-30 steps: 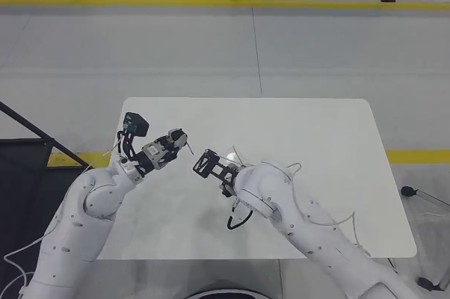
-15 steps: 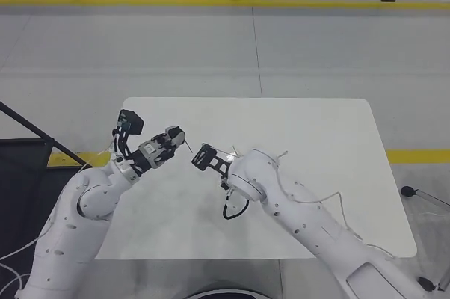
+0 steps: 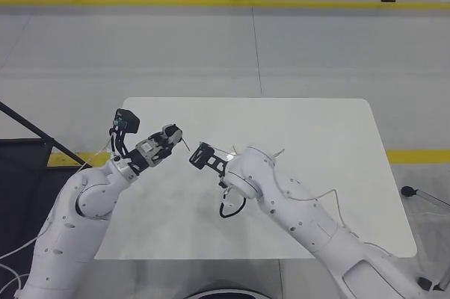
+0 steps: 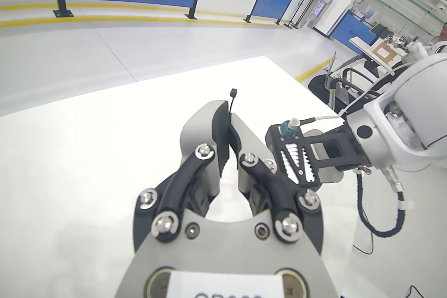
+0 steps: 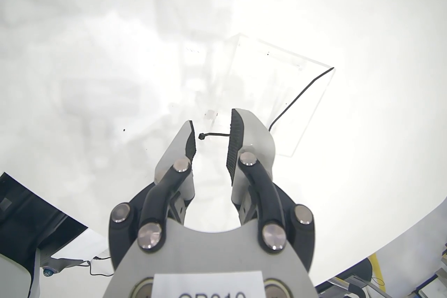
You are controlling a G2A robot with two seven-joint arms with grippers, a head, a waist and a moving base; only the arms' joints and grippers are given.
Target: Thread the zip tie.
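Note:
My left gripper point(image 4: 228, 110) is shut on a thin black zip tie point(image 4: 233, 93), whose small square head sticks up just past the fingertips. In the top view this gripper point(image 3: 173, 136) hovers over the left part of the white table point(image 3: 322, 149), with the tie point(image 3: 185, 142) pointing at my right gripper point(image 3: 197, 155) a short gap away. My right gripper point(image 5: 211, 124) is open. A black tie head point(image 5: 202, 136) sits in the gap between its fingers. The strap runs behind one finger point(image 5: 235, 135) and on across a clear sheet point(image 5: 279, 68).
A black cable loop point(image 3: 229, 209) hangs from the right arm over the table's middle. A dark cloth and a slanted black bar point(image 3: 16, 179) stand off the table's left edge. The table's right half point(image 3: 344, 187) is bare.
The right gripper has moved a little left and away from me, closing the gap to the left gripper. The left gripper has shifted slightly the same way, still holding the tie.

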